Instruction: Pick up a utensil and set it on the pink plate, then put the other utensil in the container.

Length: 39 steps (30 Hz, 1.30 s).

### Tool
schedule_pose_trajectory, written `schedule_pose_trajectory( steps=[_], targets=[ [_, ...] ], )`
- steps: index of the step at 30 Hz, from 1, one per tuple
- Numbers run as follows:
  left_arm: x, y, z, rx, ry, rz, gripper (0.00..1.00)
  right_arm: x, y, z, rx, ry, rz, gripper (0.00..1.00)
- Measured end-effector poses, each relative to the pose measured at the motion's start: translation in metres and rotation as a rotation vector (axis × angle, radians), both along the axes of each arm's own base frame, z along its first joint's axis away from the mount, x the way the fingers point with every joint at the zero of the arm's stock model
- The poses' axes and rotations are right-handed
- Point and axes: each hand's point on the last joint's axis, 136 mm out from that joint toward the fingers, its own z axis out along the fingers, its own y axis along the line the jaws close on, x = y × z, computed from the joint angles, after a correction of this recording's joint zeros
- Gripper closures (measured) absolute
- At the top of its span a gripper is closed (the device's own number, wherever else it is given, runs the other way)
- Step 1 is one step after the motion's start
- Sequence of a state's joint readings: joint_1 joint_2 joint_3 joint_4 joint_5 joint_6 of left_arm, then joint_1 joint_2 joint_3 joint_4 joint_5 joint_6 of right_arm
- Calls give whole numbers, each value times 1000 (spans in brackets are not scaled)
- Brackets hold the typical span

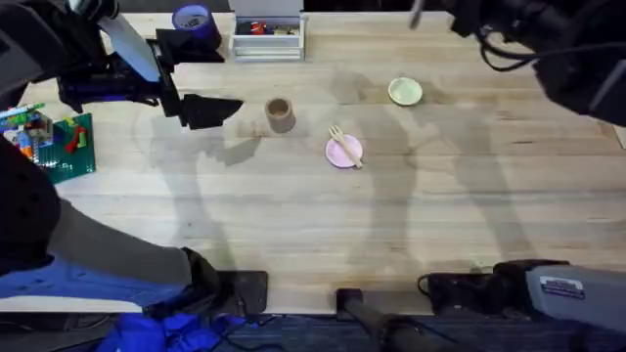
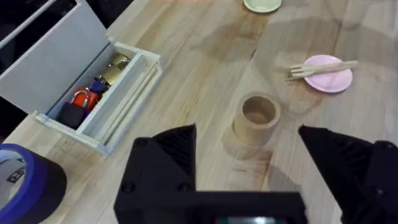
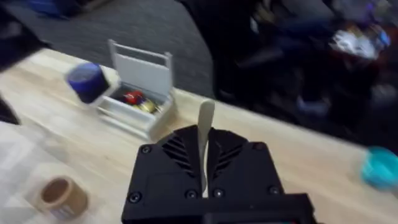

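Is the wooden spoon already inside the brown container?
No, the brown container looks empty in the left wrist view, and the wooden spoon is clamped upright in the right hand.

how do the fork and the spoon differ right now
The fork lies flat across the pink plate; the spoon stands upright, clamped in the right tool. The fork shows its short tines in the left wrist view; the spoon shows a plain rounded end. The fork is free of either tool; the spoon is held. Both are slim and pale wood.
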<state>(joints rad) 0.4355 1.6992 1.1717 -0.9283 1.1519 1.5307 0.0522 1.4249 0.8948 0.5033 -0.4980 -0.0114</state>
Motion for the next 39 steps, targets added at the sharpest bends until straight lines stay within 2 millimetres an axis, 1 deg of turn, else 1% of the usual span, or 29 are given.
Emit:
schedule_pose_trajectory(
  steps=[3, 8, 11, 21, 28, 30, 35, 39],
  targets=[
    [0, 0, 0, 0, 0, 0, 7, 2, 22, 5, 30, -58, 88, 965],
    [0, 0, 0, 0, 0, 0, 7, 3, 52, -9, 72, -77, 224, 965],
    [0, 0, 0, 0, 0, 0, 7, 3, 67, -15, 96, -98, 288, 965],
    [0, 0, 0, 0, 0, 0, 7, -9, 110, -28, 159, -138, 443, 965],
    [0, 0, 0, 0, 0, 0, 7, -29, 145, -21, 172, -209, 536, 965],
    [0, 0, 0, 0, 0, 0, 7, -34, 153, -22, 176, -217, 556, 965],
    [0, 0, 0, 0, 0, 0, 7, -37, 170, -36, 183, -189, 572, 965],
    [0, 0, 0, 0, 0, 0, 7, -40, 180, -38, 191, -199, 574, 965]
  ],
)
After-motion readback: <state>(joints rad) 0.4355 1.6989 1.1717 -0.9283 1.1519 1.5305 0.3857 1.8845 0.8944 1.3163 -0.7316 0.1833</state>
